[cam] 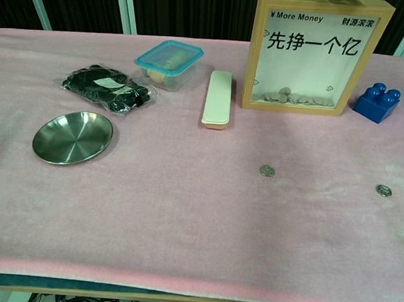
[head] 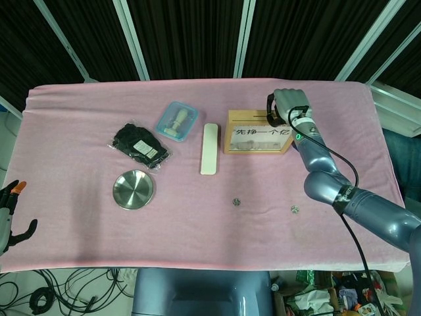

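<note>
My right hand point(head: 288, 105) hovers over the top right edge of the wooden coin box point(head: 258, 139), its fingers curled in, and I see nothing in them. In the chest view the coin box point(cam: 314, 55) stands upright with several coins piled behind its window. Two loose coins point(head: 237, 201) point(head: 295, 209) lie on the pink cloth in front of it. My left hand point(head: 10, 217) hangs off the table's front left corner, fingers apart and holding nothing.
A steel dish point(cam: 72, 136), a black bag point(cam: 107, 87), a teal-lidded container point(cam: 168, 63) and a long white case point(cam: 218, 98) lie left of the box. A blue brick point(cam: 377, 102) sits at its right. My right forearm point(head: 322, 171) reaches across the right side.
</note>
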Robot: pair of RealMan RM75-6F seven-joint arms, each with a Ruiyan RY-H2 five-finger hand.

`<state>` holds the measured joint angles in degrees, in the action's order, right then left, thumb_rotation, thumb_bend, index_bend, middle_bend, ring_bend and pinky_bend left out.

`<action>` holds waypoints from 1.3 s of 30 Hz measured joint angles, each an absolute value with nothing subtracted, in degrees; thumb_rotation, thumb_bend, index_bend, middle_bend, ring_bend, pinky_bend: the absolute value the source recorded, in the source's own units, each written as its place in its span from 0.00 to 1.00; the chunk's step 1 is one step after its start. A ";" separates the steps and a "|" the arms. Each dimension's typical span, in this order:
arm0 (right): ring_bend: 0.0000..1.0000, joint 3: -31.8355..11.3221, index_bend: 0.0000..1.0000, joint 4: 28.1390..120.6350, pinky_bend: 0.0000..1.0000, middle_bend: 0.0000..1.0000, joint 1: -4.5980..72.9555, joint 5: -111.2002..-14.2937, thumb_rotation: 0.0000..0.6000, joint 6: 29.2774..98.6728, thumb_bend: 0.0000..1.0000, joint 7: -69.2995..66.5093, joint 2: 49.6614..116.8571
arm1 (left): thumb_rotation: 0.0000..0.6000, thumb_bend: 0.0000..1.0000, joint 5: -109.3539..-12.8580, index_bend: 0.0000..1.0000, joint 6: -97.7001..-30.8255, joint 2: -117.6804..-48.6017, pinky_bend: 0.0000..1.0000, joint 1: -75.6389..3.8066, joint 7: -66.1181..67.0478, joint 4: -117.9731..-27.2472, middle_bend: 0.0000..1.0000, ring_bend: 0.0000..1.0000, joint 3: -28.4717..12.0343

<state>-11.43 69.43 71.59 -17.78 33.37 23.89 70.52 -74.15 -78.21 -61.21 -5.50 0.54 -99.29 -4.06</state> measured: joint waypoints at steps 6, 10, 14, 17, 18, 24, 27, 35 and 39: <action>0.89 -10.79 0.46 69.04 0.92 0.82 71.65 -17.68 1.00 33.03 0.39 23.45 70.60 | 1.00 0.37 -73.93 0.05 -78.20 -61.21 0.01 -5.50 0.67 -99.37 0.00 0.00 -4.13; 0.89 -10.50 0.43 68.98 0.92 0.82 71.81 -17.80 1.00 33.02 0.39 23.14 70.50 | 1.00 0.37 -73.81 0.05 -78.06 -61.19 0.02 -5.55 0.82 -99.46 0.00 0.00 -4.12; 0.89 -10.24 0.41 69.27 0.92 0.82 71.91 -18.01 1.00 33.15 0.39 22.96 70.19 | 1.00 0.37 -73.72 0.05 -78.04 -61.19 0.03 -5.56 0.90 -99.53 0.00 0.00 -4.14; 0.89 -10.19 0.40 69.59 0.92 0.82 71.94 -18.09 1.00 33.21 0.39 22.69 69.90 | 1.00 0.37 -73.67 0.05 -78.04 -61.21 0.03 -5.55 0.94 -99.52 0.00 0.00 -4.12; 0.89 -10.21 0.40 69.72 0.92 0.82 71.94 -18.15 1.00 33.29 0.39 22.59 69.80 | 1.00 0.37 -73.68 0.05 -78.04 -61.21 0.03 -5.55 0.94 -99.53 0.00 0.00 -4.13; 0.88 -11.20 0.39 71.18 0.92 0.82 71.61 -18.88 1.00 34.83 0.39 21.17 68.70 | 1.00 0.37 -73.79 0.05 -78.07 -61.20 0.03 -5.56 0.94 -99.57 0.00 0.00 -4.10; 0.83 -12.18 0.38 72.75 0.90 0.75 70.98 -19.87 1.00 36.72 0.37 19.98 67.72 | 1.00 0.37 -73.81 0.05 -78.09 -61.15 0.03 -5.54 0.92 -99.65 0.00 0.00 -4.09; 0.44 -12.60 0.30 82.70 0.48 0.35 67.20 -24.42 1.00 43.40 0.28 19.06 61.94 | 1.00 0.37 -74.29 0.05 -78.19 -61.09 0.03 -5.50 0.82 -99.75 0.00 0.00 -3.91; 0.34 -11.02 0.28 90.42 0.39 0.27 63.78 -28.31 1.00 51.19 0.24 20.73 58.73 | 1.00 0.37 -74.65 0.05 -78.29 -61.09 0.03 -5.49 0.68 -99.69 0.00 0.00 -3.84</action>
<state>-11.02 90.42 63.78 -28.31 51.19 20.73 58.73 -74.65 -78.29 -61.09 -5.49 0.68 -99.69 -3.84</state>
